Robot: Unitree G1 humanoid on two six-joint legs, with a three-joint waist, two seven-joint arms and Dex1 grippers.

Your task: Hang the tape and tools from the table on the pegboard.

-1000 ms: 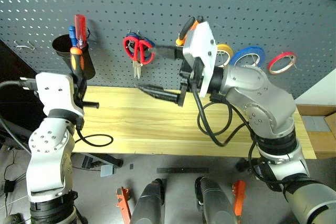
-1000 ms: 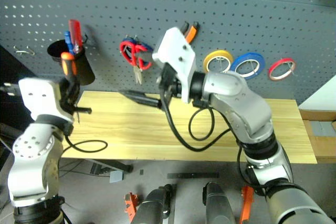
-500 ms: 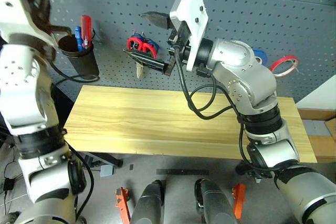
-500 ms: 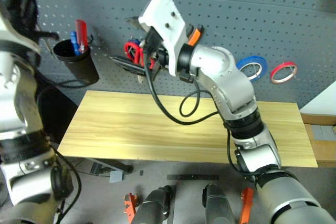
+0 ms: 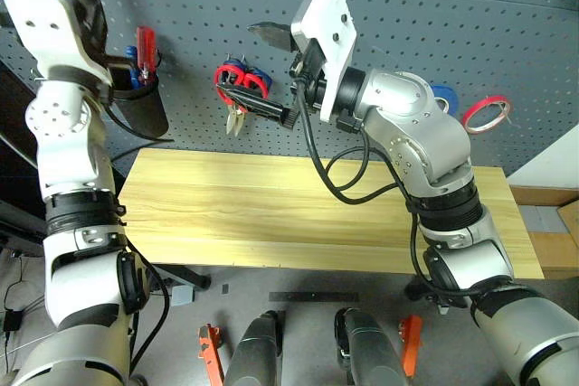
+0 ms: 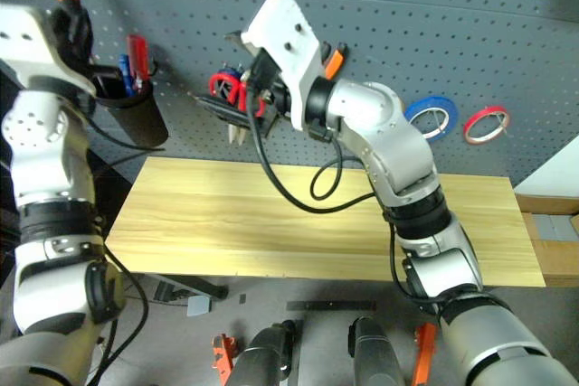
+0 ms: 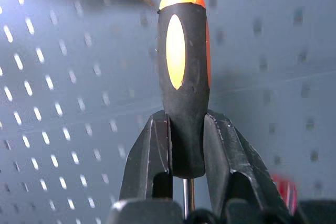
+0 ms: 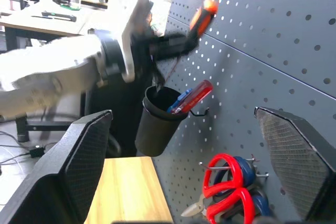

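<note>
Screwdriver [image 7: 182,77] trouble is the likeliest risk: the left hand [image 6: 65,20] pinches it only at the lower end of its orange-black handle, so a knock against the pegboard [image 5: 452,33] or the rim of the black cup [image 5: 140,108] could twist it loose and drop it to the counter [image 5: 298,214]. It sits high at the board's left end, above the cup that holds the red and blue screwdrivers [image 8: 190,96]. Its long axis runs close to upright, handle end up and thin shaft down between the fingers, so it would need lowering shaft-first into the cup. The right hand [image 5: 271,70] is spread wide and holds nothing, near the red scissors [image 5: 237,88]; a careless swing there might knock them off their hook.
</note>
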